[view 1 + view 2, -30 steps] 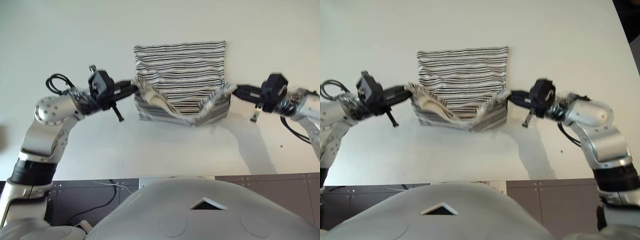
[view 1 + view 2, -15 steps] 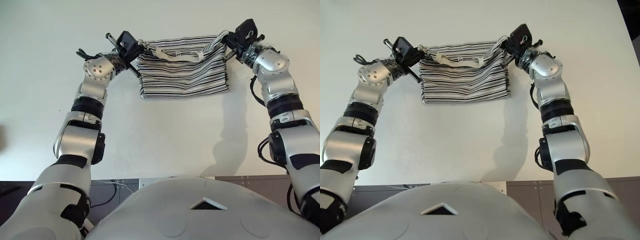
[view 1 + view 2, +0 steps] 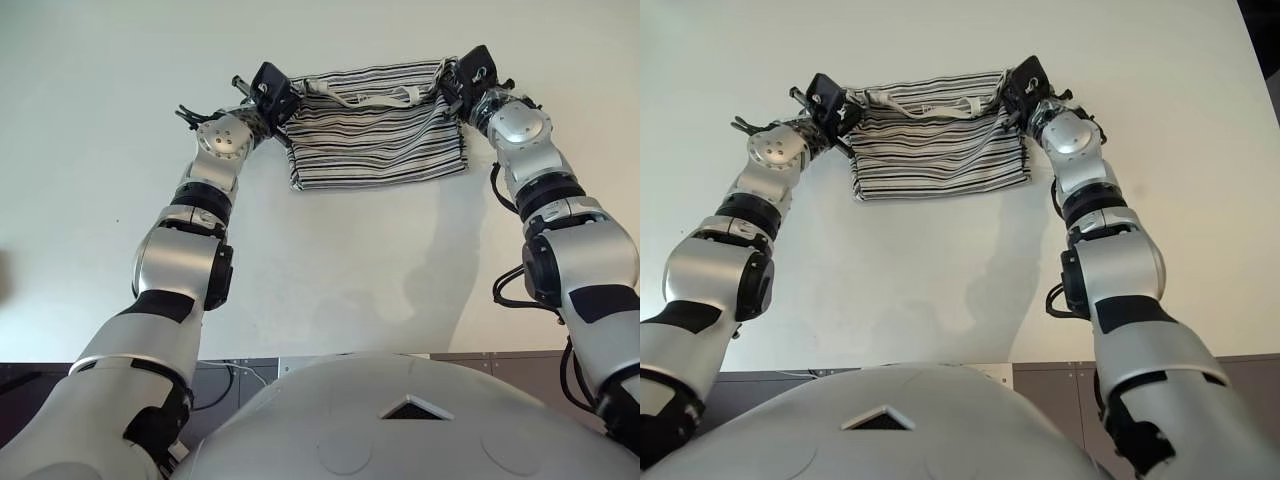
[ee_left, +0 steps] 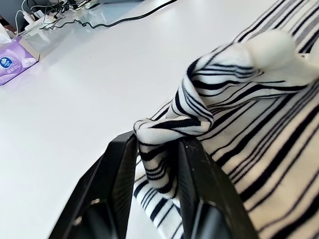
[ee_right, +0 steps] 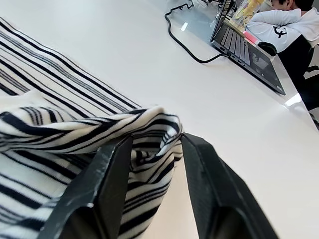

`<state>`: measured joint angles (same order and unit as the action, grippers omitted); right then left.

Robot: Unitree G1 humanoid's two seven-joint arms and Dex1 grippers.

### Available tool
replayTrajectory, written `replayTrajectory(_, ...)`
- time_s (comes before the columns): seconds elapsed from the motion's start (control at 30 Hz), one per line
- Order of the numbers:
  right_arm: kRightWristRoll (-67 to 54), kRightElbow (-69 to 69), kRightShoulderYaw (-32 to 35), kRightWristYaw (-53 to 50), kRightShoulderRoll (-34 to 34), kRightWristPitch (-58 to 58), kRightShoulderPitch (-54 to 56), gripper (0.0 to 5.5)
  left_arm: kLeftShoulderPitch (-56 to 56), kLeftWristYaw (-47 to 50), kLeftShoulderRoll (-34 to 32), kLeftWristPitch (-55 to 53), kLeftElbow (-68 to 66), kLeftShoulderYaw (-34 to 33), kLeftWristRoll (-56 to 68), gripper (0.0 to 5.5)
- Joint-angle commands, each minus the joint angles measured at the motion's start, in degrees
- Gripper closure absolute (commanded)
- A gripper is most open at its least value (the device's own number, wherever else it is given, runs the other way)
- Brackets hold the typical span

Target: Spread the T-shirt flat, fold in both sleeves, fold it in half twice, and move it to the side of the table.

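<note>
- T-shirt [image 3: 378, 140] is lying folded on the table [image 3: 300, 260], its long axis running left to right between your grippers.
- Your left gripper [image 4: 157, 144] is pinching the T-shirt's far left corner, and your right gripper [image 5: 154, 142] is pinching its far right corner.
- Both arms are stretching far forward, equally near it.

T-shirt [image 3: 380, 150] near hem from mid-air to far edge (left pincer [image 4: 160, 143], right pincer [image 5: 155, 140] too)
</note>
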<state>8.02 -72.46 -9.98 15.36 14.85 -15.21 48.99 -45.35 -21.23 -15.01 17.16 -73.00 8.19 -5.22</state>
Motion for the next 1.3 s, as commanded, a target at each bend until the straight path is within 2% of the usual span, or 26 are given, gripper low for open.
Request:
replayTrajectory(0.03,2.07,-3.54,0.95,-4.01,-0.04,5.15,4.14,3.26,-2.89,3.41,0.51,-5.12,-2.59,-1.90,-0.84,4.25)
replayTrajectory(0.27,5.83,-4.92,0.14,-5.11,0.39,7.97,2.14,3.26,-0.40,8.17,-1.27,-5.21,-2.81,1.22,-7.28,4.25)
replayTrajectory(0.4,8.45,-5.05,-1.16,-4.40,0.55,8.32,2.31,3.26,-0.08,8.19,-1.71,-4.51,-2.56,0.29,-7.56,4.25)
replayTrajectory(0.47,9.36,-5.02,-1.35,-3.30,1.56,8.31,2.31,3.26,-0.63,6.96,-1.81,-3.90,-2.20,-2.22,-5.28,4.25)
replayTrajectory(0.63,13.26,-4.72,-5.17,5.77,3.68,5.21,0.57,3.26,-0.50,-0.64,-3.13,0.39,-0.06,-3.60,-3.87,4.25)
replayTrajectory(0.77,15.75,-3.60,-8.74,14.48,6.40,-0.30,-2.97,3.26,1.96,-1.45,-7.20,2.09,3.05,-6.32,-1.92,4.25)
replayTrajectory(0.93,15.18,0.54,-10.34,23.05,10.04,-6.67,-8.08,3.26,7.73,2.06,-10.68,2.07,8.40,-8.11,-0.91,4.25)
replayTrajectory(0.97,13.73,4.33,-10.63,27.71,11.24,-8.74,-11.18,3.26,9.37,2.73,-10.79,2.06,11.05,-9.23,0.27,4.25)
replayTrajectory(1.03,7.79,20.34,-11.88,38.77,14.87,-10.10,-20.98,3.26,12.98,4.46,-10.95,1.14,17.10,-11.82,2.57,4.25)
replayTrajectory(1.13,-6.33,58.71,-15.22,50.28,23.10,1.19,-35.61,3.26,19.37,5.72,-10.76,-1.90,28.24,-13.52,4.06,4.25)
replayTrajectory(1.2,-12.57,74.39,-15.56,52.12,25.73,8.63,-38.79,3.26,22.63,5.83,-10.53,-3.86,34.09,-13.60,4.22,4.25)
replayTrajectory(1.3,-15.89,79.41,-10.20,47.06,22.05,16.02,-34.42,3.26,25.09,5.80,-10.14,-5.96,38.67,-13.37,3.73,4.25)
